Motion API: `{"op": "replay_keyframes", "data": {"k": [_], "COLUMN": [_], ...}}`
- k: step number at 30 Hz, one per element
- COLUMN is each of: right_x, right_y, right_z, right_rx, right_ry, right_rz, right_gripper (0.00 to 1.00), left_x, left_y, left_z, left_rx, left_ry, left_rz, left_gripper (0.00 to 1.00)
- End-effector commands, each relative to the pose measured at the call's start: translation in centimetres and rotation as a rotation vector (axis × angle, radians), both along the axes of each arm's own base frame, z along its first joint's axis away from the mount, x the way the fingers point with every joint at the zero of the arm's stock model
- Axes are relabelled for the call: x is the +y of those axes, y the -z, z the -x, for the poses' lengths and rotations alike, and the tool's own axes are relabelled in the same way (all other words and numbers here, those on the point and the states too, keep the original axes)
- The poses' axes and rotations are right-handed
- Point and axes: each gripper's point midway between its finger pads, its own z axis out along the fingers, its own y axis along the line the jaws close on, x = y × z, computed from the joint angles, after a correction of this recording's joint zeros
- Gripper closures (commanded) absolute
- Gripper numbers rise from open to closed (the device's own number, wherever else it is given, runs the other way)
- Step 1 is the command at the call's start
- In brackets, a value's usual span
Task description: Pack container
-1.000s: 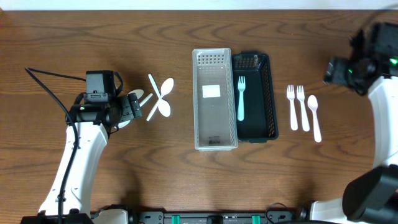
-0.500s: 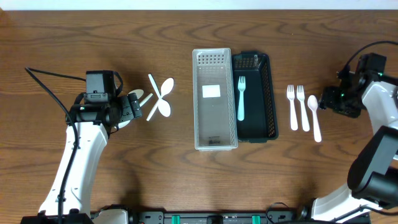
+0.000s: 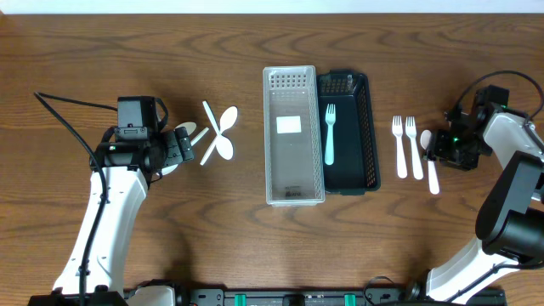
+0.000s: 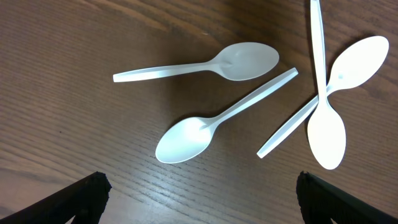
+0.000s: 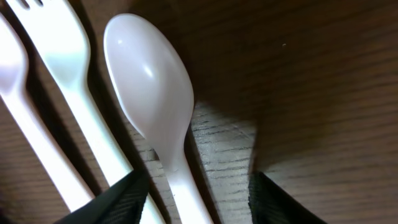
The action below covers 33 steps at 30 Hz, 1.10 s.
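A dark brown wooden table (image 3: 255, 255) fills the overhead view, its grain running left to right in long wavy bands. Along the far edge, a thin pale strip (image 3: 272, 5) spans the full width. At the near edge, near the middle, a black rail (image 3: 280, 297) carries small green fittings (image 3: 240, 299). Seen close in both wrist views, the wood shows fine streaks, and heavy shadow lies across it in the right wrist view.

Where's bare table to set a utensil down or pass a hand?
Table is bare between the crossed spoons and the grey bin, and along the near edge below it. Crowded: forks, spoon and right tool beside the black basket.
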Motion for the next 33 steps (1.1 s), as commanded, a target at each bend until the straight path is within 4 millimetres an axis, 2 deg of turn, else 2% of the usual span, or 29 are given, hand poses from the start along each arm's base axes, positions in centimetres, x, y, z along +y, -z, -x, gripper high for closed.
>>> {"op": "replay_keyframes", "data": {"k": [1, 5, 13, 18, 21, 23, 26, 30, 33], "right_x": [0.7, 0.0, -1.7, -2.0, -1.3, 0.0, 3.5, 9.6, 14.0], "right_y": [1.0, 1.7, 1.4, -0.9, -3.5, -5.7, -9.6, -14.7, -16.7], "right_z": [0.7, 1.4, 1.6, 0.1, -1.2, -2.2, -3.9, -6.0, -6.8], "right_rx": [0.021, 0.052, 0.077, 0.061, 0.038, 0.013, -0.064, -0.218, -0.31], "right_ry": [-0.014, 0.048, 0.115, 0.144, 0.122, 0.093, 0.018, -0.137, -0.249], "right_rz": [-0.013, 0.03, 0.123, 0.12, 0.103, 0.084, 0.021, -0.05, -0.06], "right_gripper": [0.55, 0.6, 0.85, 0.98, 0.99, 0.99, 0.99, 0.99, 0.98], "left_x": [0.2, 0.2, 0.2, 0.2, 0.2, 0.2, 0.2, 0.2, 0.2], "left_y": [-0.6, -0.6, -0.6, -0.6, -0.6, -0.6, -0.6, -0.6, -0.6], "left_z": [-0.5, -0.5, -0.5, -0.5, -0.5, -0.5, -0.5, -0.5, -0.5], "left_rx": [-0.013, -0.013, -0.013, -0.013, -0.013, -0.013, -0.013, -0.013, -0.013], "left_ry": [0.006, 0.006, 0.006, 0.006, 0.006, 0.006, 0.006, 0.006, 0.006], "left_rz": [-0.01, -0.01, -0.01, -0.01, -0.01, -0.01, -0.01, -0.01, -0.01], "left_gripper": [0.02, 0.02, 0.02, 0.02, 0.02, 0.02, 0.02, 0.02, 0.02]}}
